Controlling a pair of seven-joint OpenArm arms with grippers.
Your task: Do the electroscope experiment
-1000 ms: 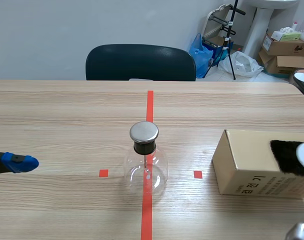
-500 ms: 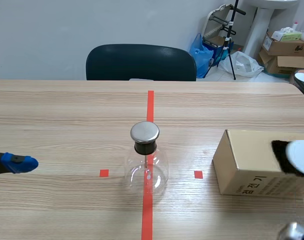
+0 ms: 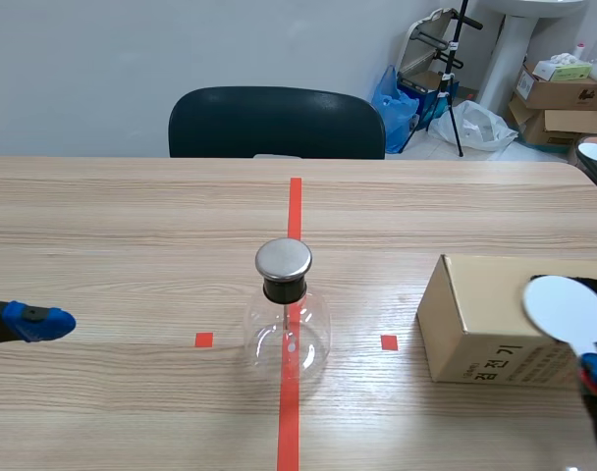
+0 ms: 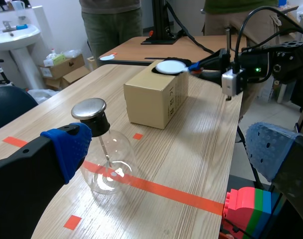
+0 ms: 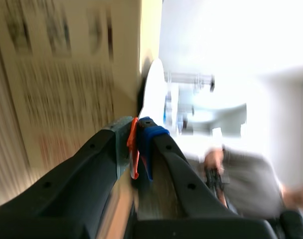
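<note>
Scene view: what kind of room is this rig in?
Probably a lab or workroom doubling as storage: a light wood-grain table holding a round clear glass flask with a metal cap, a white pedestal sink and stacked brown cardboard boxes in the far corner.

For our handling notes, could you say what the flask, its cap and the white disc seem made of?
Flask: likely clear glass, see-through with glints. Cap: metal, dull grey sheen. White disc: smooth, matte; plastic perhaps, unclear.
</note>
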